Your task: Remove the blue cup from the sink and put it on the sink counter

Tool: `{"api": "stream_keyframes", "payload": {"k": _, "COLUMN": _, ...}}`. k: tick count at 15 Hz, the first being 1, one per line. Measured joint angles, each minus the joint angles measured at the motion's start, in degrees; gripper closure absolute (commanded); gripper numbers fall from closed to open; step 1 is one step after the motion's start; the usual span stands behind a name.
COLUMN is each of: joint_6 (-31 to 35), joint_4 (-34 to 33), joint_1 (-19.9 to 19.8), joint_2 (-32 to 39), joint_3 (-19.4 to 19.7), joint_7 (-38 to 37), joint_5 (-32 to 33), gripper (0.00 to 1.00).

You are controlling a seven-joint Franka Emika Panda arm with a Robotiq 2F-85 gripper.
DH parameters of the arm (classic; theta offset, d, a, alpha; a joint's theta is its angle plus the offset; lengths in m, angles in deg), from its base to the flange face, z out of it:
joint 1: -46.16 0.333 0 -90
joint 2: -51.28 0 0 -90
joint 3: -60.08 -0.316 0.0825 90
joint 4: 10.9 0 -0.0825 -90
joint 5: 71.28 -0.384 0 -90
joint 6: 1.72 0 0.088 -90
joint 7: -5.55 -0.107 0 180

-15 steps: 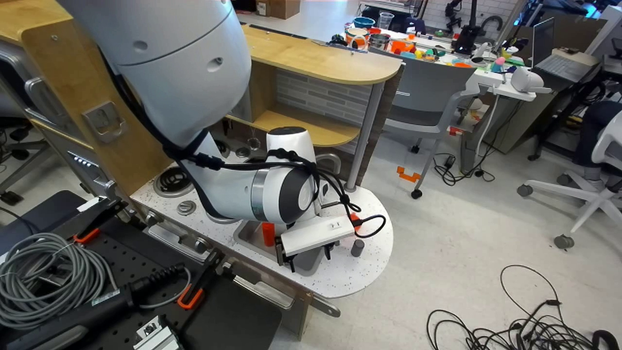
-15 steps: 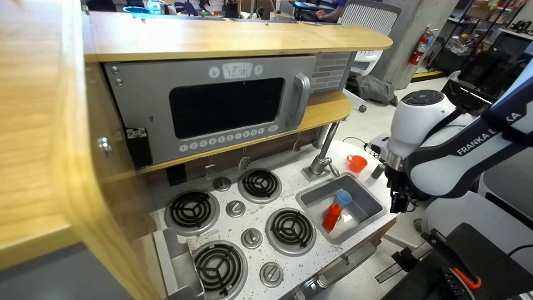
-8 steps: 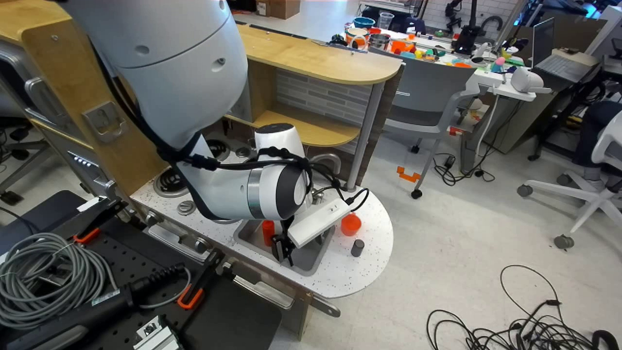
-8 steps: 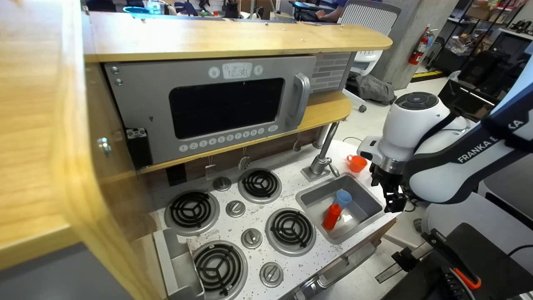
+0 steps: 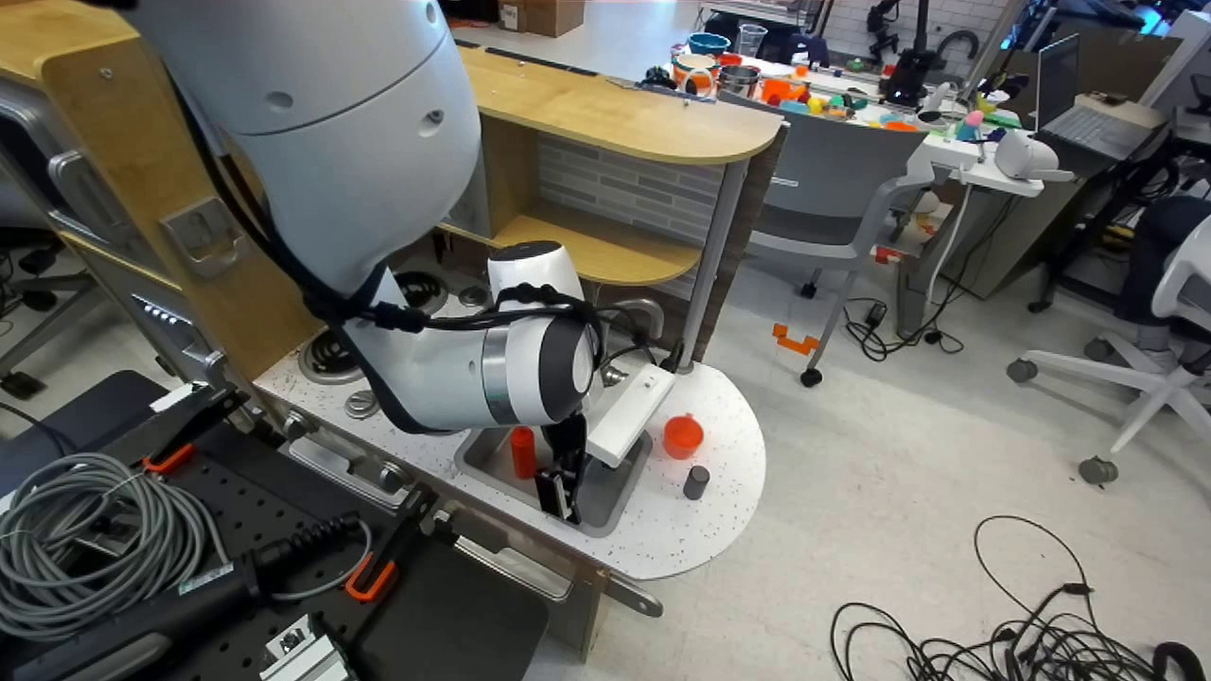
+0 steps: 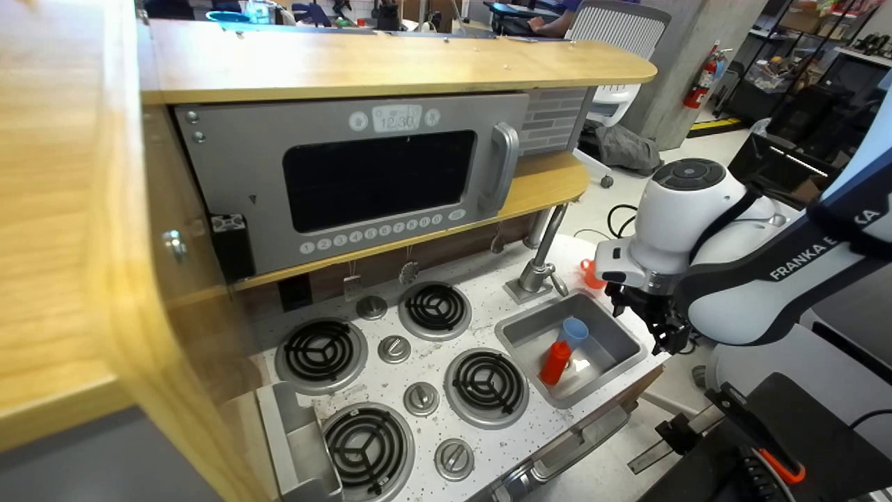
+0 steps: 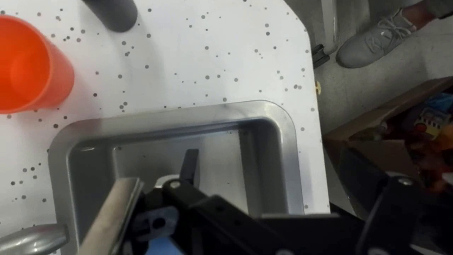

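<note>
The gripper (image 5: 561,499) has turned, jaws apart (blue cup (image 6: 574,332) still in the sink (image 6: 606,352)).

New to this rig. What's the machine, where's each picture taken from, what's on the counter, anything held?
The machine is a white, jointed robot arm ending in a black two-finger gripper. Two views come from cameras standing outside the robot in different places; the third is the wrist view, looking down. On the grey-speckled white counter sit a round orange plastic-looking cup and a dark grey cylinder, beside a grey rectangular sink. Inside the sink, in an exterior view, are a blue plastic-looking cup and a red squeeze bottle. The gripper's jaws stand apart, with nothing visibly held.
</note>
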Motion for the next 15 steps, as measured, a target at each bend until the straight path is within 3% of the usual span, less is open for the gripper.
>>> {"api": "stream_keyframes", "payload": {"k": 15, "joint_6": -0.2, "joint_4": -2.9, "joint_1": 1.0, "joint_2": 3.5, "joint_3": -2.2, "joint_7": 10.2, "joint_5": 2.3, "gripper": 0.00}}
